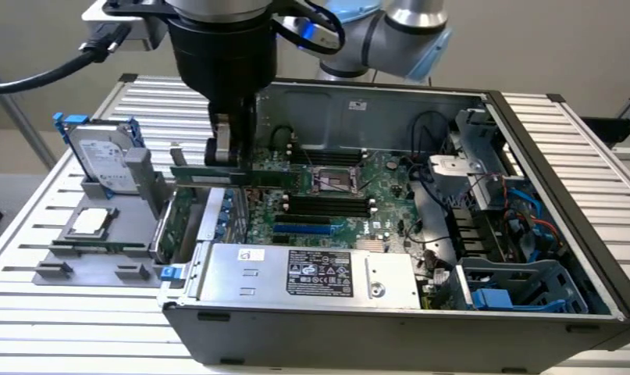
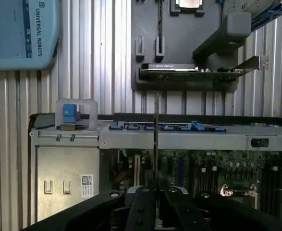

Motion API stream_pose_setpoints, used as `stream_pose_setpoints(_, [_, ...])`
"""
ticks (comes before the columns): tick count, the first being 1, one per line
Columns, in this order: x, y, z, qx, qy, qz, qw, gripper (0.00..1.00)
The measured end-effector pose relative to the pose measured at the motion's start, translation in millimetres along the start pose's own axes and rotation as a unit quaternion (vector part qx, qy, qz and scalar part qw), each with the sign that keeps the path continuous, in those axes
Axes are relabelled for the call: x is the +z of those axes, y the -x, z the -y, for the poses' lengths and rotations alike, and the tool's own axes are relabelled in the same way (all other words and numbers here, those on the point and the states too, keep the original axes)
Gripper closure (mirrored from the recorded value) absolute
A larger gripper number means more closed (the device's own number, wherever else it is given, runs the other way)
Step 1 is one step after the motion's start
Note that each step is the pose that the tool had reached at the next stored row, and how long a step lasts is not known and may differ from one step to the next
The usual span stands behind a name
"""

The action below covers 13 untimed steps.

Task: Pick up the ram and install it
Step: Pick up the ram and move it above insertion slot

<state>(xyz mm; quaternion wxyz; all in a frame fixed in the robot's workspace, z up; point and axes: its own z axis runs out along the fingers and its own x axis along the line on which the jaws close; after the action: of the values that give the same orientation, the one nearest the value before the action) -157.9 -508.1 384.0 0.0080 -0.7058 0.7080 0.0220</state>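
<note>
Gripper clenched on the ram, jaws pinching the stick near its middle. Ram is held off the surfaces, lying lengthwise and roughly level, above the side of the open computer case that is at the exterior view's left. One end reaches toward the CPU socket. It is not seated; the black memory slots lie apart from it on the motherboard.

Exterior view gives the broad face of the ram and the whole case interior. Wrist view gives the ram edge-on, a thin dark line rising from between the gripper fingers and crossing the case wall. How far the stick stands off the board cannot be told from either view.

Case contents, exterior view:
- motherboard on the floor of the case
- power supply along the near wall, with a blue tab at its corner
- blue drive cage in the corner at the exterior view's right
- cable bundle beside it

Grey fixture on the slatted tabletop, just beside the case:
- hard drive with blue rails, standing upright
- processor lying flat
- expansion card standing on edge

Wrist view shows the expansion card in its fixture slot.
</note>
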Motion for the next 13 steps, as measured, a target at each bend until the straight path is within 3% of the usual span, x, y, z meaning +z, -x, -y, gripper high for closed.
stream_pose_setpoints(5, [-0.5,0.1,22.9,0.000,0.0001,0.0000,1.0000,1.00])
stream_pose_setpoints(6, [-0.7,0.1,32.0,0.000,0.0001,0.0000,1.0000,1.00])
stream_pose_setpoints(13, [-1.1,1.7,63.6,0.000,0.0001,0.0000,1.0000,1.00])
